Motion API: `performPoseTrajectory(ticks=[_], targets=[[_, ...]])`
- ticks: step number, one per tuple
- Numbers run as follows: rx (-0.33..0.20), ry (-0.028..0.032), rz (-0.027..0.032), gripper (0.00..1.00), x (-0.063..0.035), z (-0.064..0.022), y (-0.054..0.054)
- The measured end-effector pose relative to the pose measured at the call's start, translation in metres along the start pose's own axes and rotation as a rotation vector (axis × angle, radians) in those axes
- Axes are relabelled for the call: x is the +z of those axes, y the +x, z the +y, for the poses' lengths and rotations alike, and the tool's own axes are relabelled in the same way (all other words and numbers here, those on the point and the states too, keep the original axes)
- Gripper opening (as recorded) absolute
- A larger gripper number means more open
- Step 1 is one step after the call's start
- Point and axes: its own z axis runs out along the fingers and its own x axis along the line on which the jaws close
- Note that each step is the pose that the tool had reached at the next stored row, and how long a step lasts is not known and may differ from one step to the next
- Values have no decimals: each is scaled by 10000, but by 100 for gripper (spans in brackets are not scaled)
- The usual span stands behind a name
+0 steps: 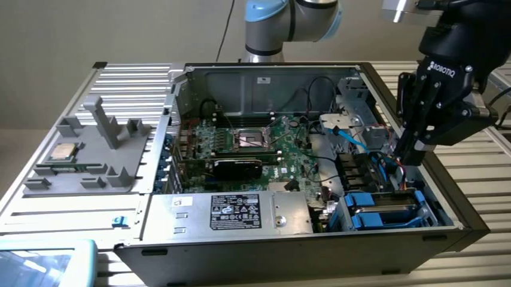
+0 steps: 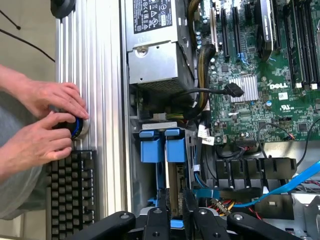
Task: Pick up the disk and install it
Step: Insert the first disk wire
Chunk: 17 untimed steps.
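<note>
Disk (image 2: 173, 182) stands edge-on in the bay (image 2: 144, 186), below the part-open hand (image 2: 174, 202); wrist view adds a keyboard (image 2: 72, 195).

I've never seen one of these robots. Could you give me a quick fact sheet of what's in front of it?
Setting: open computer case, motherboard exposed
Disk: blue-framed disk sits in the corner bay, at the exterior view's lower right
Gripper: gripper hangs above that bay; contact with the disk unclear
Nearby: grey tray with a small chip, at the exterior view's left
Person: hands on a round knob beside a keyboard
</note>
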Motion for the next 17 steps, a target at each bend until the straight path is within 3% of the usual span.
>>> performPoseTrajectory(ticks=[3, 17], targets=[[9, 16, -3, 25, 0, 41, -11], [23, 31, -4, 25, 1, 45, -10]])
